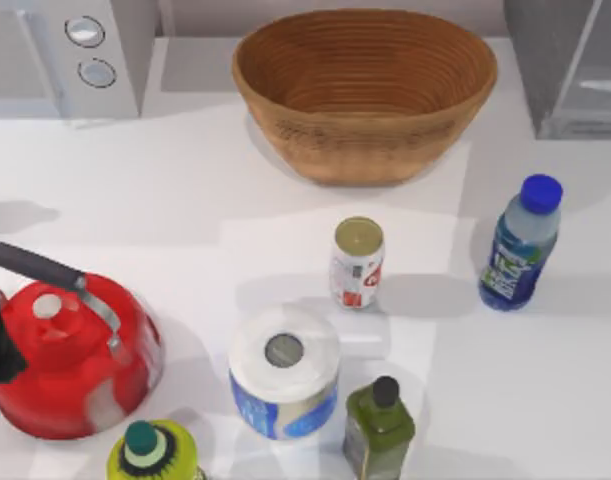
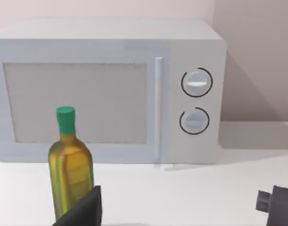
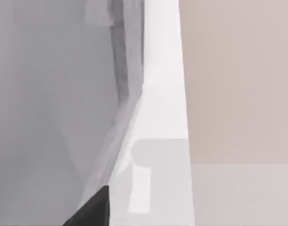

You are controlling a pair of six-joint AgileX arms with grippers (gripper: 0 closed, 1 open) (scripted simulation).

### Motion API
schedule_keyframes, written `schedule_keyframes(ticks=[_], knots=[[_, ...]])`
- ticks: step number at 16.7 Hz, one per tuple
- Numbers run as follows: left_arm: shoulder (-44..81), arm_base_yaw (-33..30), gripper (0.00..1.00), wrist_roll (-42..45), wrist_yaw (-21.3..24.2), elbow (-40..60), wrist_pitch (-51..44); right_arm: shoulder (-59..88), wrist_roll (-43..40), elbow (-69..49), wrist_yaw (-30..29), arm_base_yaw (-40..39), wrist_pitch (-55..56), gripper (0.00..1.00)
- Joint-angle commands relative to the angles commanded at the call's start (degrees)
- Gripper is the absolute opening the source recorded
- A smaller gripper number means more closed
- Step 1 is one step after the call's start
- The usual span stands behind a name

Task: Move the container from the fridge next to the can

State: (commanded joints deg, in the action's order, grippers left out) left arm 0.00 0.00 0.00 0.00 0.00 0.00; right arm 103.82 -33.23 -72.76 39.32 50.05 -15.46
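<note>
The container point(image 1: 520, 245), a slim clear bottle with a blue cap and blue-green label, stands upright on the table at the right. It is in front of the grey fridge point(image 1: 570, 65) and outside it. The can point(image 1: 357, 262), gold-topped with a white and red label, stands to the container's left with a clear gap between them. My left gripper point(image 2: 181, 209) is open and holds nothing, facing the microwave at the table's left. A dark part of my right gripper point(image 3: 94, 212) sits close by the fridge's grey side point(image 3: 49, 117), near the wall.
A wicker basket point(image 1: 365, 95) stands at the back centre and a microwave point(image 1: 80, 55) with two knobs at the back left. In front of the can are a paper roll point(image 1: 284, 370) and a dark-green bottle point(image 1: 378, 425). A red kettle point(image 1: 70, 355) and a green-capped yellow bottle point(image 1: 153, 452) occupy the front left.
</note>
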Motion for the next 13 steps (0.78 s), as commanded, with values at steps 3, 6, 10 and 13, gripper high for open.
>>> schedule_keyframes(ticks=[3,6,10,13], knots=[[0.0,0.0,1.0,0.0,0.0,0.0,0.0,-1.57,6.13,2.68,-6.79,-8.92,3.25,1.0],[0.0,0.0,1.0,0.0,0.0,0.0,0.0,-3.9,13.95,6.27,-15.79,-21.4,7.49,1.0],[0.0,0.0,1.0,0.0,0.0,0.0,0.0,-7.66,24.67,11.42,-28.39,-38.21,13.37,1.0],[0.0,0.0,1.0,0.0,0.0,0.0,0.0,-10.04,30.8,14.47,-35.53,-46.27,16.76,1.0]])
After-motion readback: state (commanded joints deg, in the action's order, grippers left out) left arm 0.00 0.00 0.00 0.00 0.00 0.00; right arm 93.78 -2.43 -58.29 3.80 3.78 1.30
